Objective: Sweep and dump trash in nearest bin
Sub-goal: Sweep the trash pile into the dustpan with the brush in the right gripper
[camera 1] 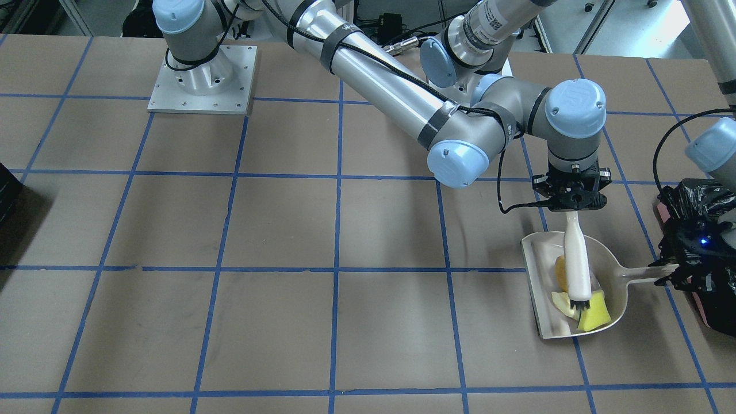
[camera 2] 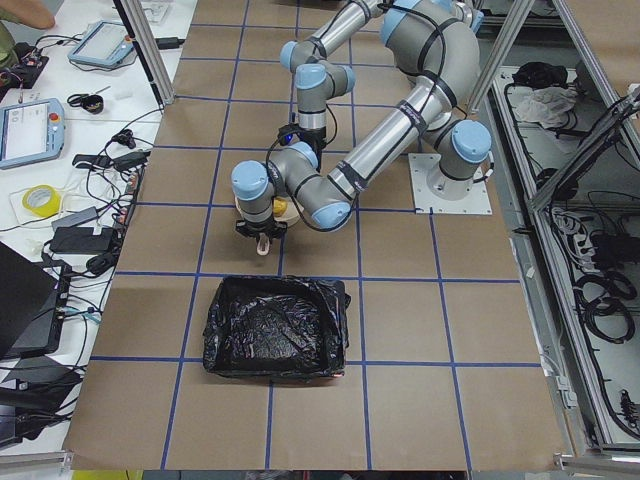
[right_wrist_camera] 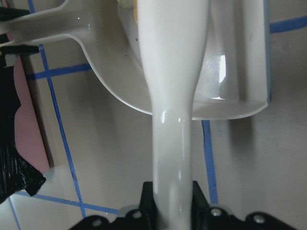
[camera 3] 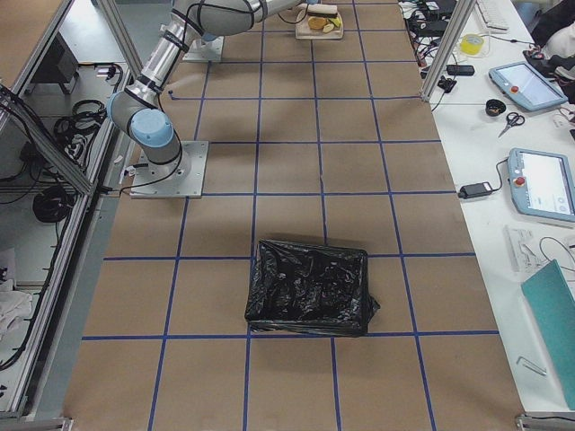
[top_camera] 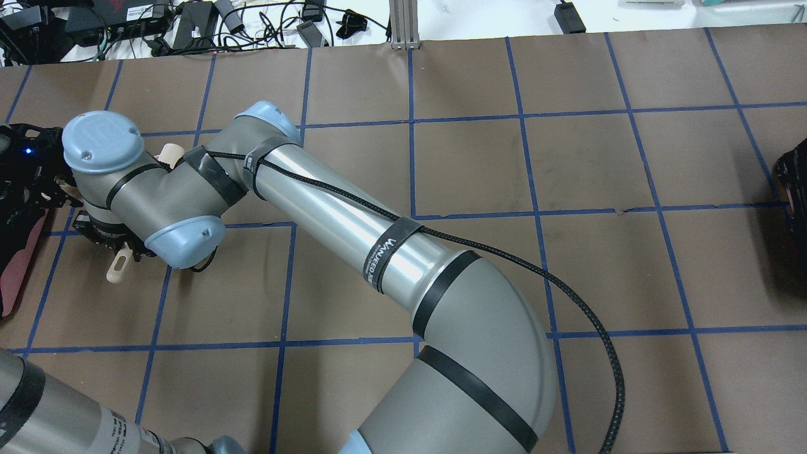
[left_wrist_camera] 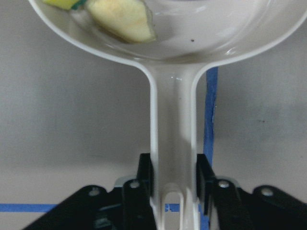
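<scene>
Trash (camera 1: 595, 315) lies in the dustpan (camera 1: 543, 287); left pincer (left_wrist_camera: 175, 177) clamps its handle, pointing toward the bin (camera 2: 275, 285); right pincer (right_wrist_camera: 173, 196) clamps the brush (camera 1: 577, 259).

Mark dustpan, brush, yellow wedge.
dustpan (camera 1: 545, 299): exterior front-facing view, bare pan floor.
brush (camera 1: 577, 259): exterior front-facing view, white handle.
yellow wedge (camera 1: 595, 314): exterior front-facing view, top face.

Two silver-grey UR5e arms with pale-blue joint caps.
Right arm (camera 1: 374, 75): tubular silver links are capped by round blue covers (camera 1: 575, 106) just above the black right gripper (camera 1: 572, 211); a black braided cable (top_camera: 621, 384) is strapped further up by black bands (top_camera: 388, 255) with white lettering; a square grey base plate (camera 1: 236, 86), screw-dotted, is seen farthest from it. Left arm (camera 1: 716, 40): same finish; a blue light (camera 1: 704, 241) is lit beside the black left gripper (left_wrist_camera: 175, 184).
</scene>
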Available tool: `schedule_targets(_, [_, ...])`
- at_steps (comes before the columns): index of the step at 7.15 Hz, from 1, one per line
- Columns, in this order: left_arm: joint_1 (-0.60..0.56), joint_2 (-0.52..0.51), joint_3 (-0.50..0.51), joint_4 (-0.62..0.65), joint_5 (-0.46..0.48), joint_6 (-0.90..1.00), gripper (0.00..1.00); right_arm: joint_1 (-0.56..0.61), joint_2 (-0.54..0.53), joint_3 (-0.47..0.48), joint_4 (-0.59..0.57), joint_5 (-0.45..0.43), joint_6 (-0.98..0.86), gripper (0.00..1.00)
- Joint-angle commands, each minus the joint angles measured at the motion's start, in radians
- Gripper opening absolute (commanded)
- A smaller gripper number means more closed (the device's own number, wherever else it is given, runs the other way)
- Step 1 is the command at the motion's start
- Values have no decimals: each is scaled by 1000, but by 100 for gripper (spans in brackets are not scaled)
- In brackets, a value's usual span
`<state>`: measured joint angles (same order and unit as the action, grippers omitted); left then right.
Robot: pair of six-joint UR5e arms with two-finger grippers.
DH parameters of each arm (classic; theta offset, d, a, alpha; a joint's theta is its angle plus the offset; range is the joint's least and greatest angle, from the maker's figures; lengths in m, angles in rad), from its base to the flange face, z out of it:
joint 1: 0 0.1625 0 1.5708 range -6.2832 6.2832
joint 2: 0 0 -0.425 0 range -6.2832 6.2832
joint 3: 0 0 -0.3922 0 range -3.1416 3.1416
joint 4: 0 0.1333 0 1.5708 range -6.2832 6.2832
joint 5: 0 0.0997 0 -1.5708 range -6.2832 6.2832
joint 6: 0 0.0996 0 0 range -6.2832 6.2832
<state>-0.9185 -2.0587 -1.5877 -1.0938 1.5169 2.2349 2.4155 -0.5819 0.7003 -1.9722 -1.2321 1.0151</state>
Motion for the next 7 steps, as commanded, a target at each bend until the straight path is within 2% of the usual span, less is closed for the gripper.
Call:
schedule_targets(1, [0, 0, -2, 0, -3, -4, 0, -10, -109, 83, 120, -36, -35, 0])
schedule_targets(2, [0, 8, 0, 0, -7, -20, 0, -25, -163, 100, 192, -40, -42, 0])
schedule_targets(4, [-2, 20, 3, -18, -10, -73, 0, -79, -261, 105, 416, -113, -134, 0])
schedule_targets(5, [-2, 31, 5, -21, -41, -87, 0, -111, -312, 114, 473, -121, -189, 0])
schedule_targets(6, [-2, 41, 9, -58, -64, -130, 0, -131, -364, 184, 481, -128, -264, 0])
schedule_targets(7, [0, 51, 11, -84, -84, -164, 0, -150, -430, 323, 471, -150, -324, 0])
